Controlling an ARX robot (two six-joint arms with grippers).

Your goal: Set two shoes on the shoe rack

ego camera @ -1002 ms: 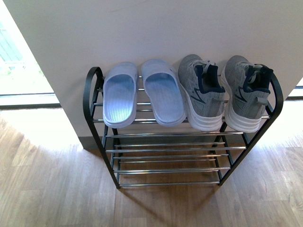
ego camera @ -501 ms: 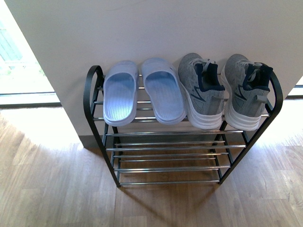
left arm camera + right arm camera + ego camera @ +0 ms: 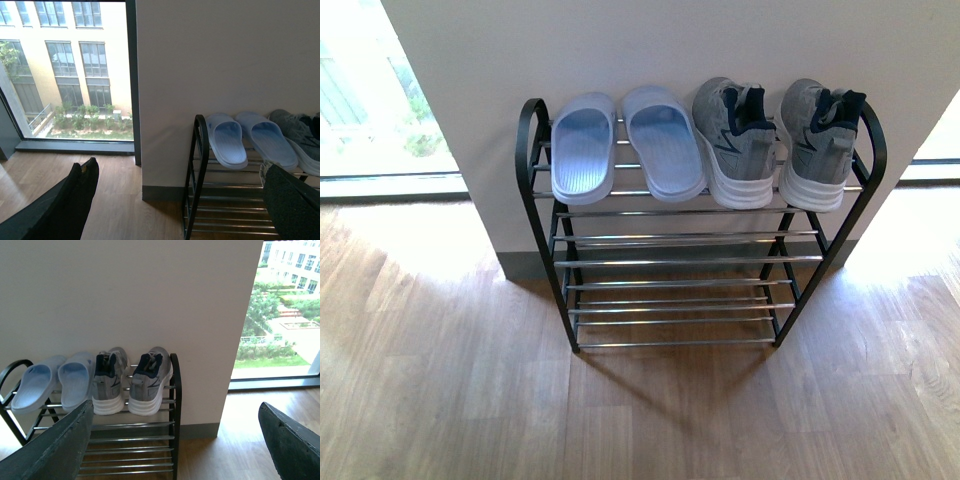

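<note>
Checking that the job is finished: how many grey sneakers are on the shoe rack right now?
2. Both sit heel-out on the top tier of the shoe rack: one grey sneaker beside the pale blue slides, the other grey sneaker at the right end. None seem hidden.

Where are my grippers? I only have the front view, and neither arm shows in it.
Observer: The left wrist view shows the left gripper open, with nothing between its fingers.
Operator: And the right one?
Observer: The right gripper is open and empty too. It faces the shoe rack, where the grey sneakers sit on the top tier.
</note>
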